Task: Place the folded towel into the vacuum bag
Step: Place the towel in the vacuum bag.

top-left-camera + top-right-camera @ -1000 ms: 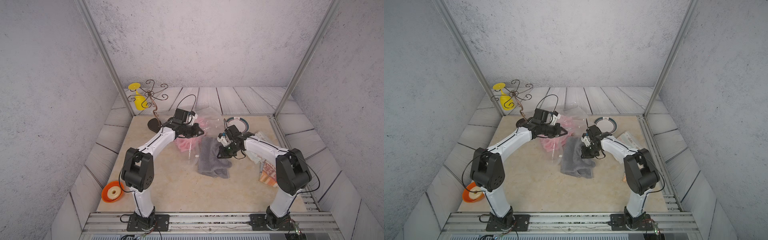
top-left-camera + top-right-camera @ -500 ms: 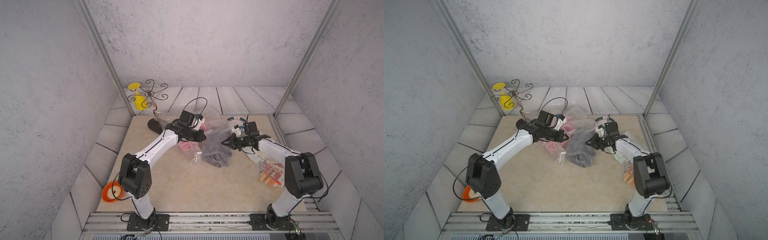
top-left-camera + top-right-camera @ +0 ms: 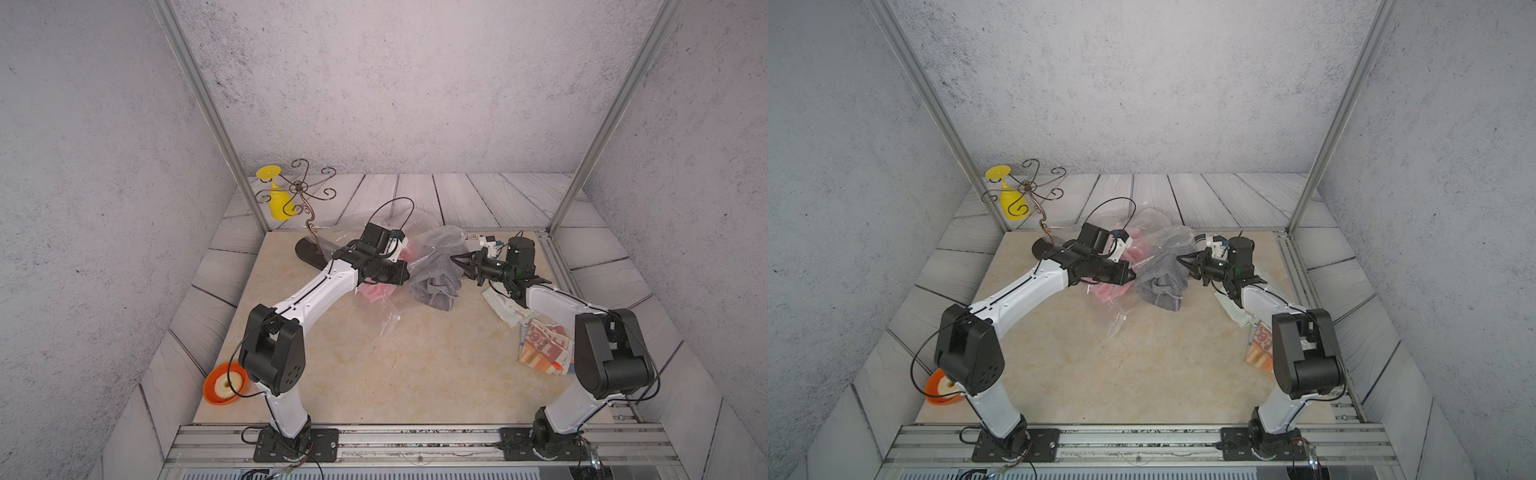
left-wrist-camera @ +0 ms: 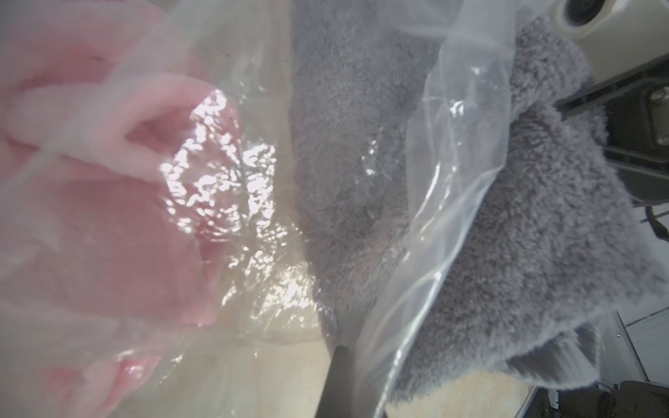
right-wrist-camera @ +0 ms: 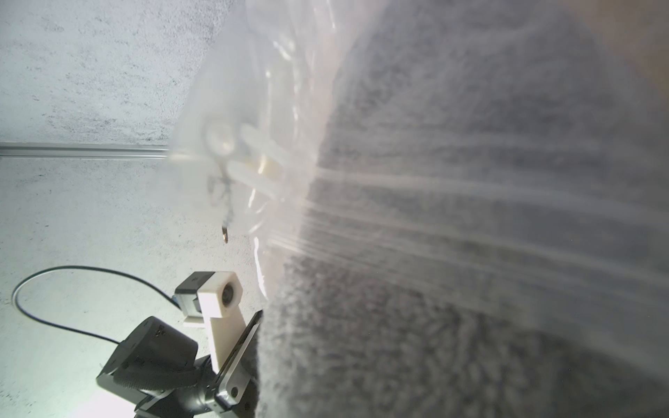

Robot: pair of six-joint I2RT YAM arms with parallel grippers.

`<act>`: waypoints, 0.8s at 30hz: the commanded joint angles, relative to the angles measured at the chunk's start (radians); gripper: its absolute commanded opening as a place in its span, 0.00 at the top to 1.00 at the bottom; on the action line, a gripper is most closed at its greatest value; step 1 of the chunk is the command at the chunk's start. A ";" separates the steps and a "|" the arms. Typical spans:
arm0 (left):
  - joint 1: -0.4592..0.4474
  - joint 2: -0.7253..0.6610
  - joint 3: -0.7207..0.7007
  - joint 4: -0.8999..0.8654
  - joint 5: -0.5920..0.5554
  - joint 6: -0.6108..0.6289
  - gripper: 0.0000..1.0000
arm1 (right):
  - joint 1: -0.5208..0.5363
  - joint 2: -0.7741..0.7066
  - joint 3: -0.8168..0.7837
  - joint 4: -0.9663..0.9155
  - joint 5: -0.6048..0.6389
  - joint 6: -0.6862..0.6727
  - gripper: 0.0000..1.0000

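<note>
Left wrist view is mostly plastic: the vacuum bag (image 4: 452,163) has its clear film slanting across the grey towel (image 4: 543,235). Part of the pile is covered and part is bare, and a pink cloth (image 4: 90,217) lies inside the bag behind the film.

In both top views I see the towel bunched toward the rear middle of the table (image 3: 395,374). Its upper edge is lifted at the bag's mouth and its lower folds are draped on the tabletop.

The right gripper (image 3: 455,261) reaches in from the right with its jaws nearly together, pinching the towel's raised edge. The left gripper (image 3: 404,275) sits just beside the towel on the opposite side, jaws fully closed. It looks to have a fold of bag film nipped between them, though the tips are buried in plastic and I can't be sure.

Right wrist view shows towel pile up close, streaked with film.
</note>
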 commanded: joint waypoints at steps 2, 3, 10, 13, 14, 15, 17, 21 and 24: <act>-0.018 0.010 0.023 -0.019 0.158 0.014 1.00 | 0.006 -0.061 0.027 -0.076 0.132 -0.117 1.00; -0.032 0.017 0.042 -0.024 0.171 0.028 1.00 | 0.016 -0.047 0.020 -0.065 0.141 -0.117 1.00; -0.077 0.067 0.114 0.030 0.333 -0.010 1.00 | 0.096 0.062 0.032 0.000 0.184 -0.110 1.00; -0.075 0.056 0.111 0.098 0.455 -0.035 1.00 | 0.123 0.094 0.050 -0.023 0.201 -0.125 1.00; -0.074 0.047 0.107 0.118 0.493 -0.036 1.00 | 0.125 0.100 0.048 -0.027 0.213 -0.126 1.00; -0.074 0.040 0.103 0.128 0.526 -0.029 1.00 | 0.125 0.104 0.042 -0.019 0.223 -0.129 1.00; -0.072 0.022 0.096 0.116 0.549 0.013 1.00 | 0.123 0.107 0.040 -0.050 0.260 -0.154 1.00; -0.051 -0.022 0.032 0.174 0.615 0.008 1.00 | 0.123 0.110 0.076 -0.211 0.344 -0.259 1.00; -0.020 -0.062 -0.055 0.374 0.720 -0.116 1.00 | 0.128 0.106 0.117 -0.372 0.432 -0.341 0.99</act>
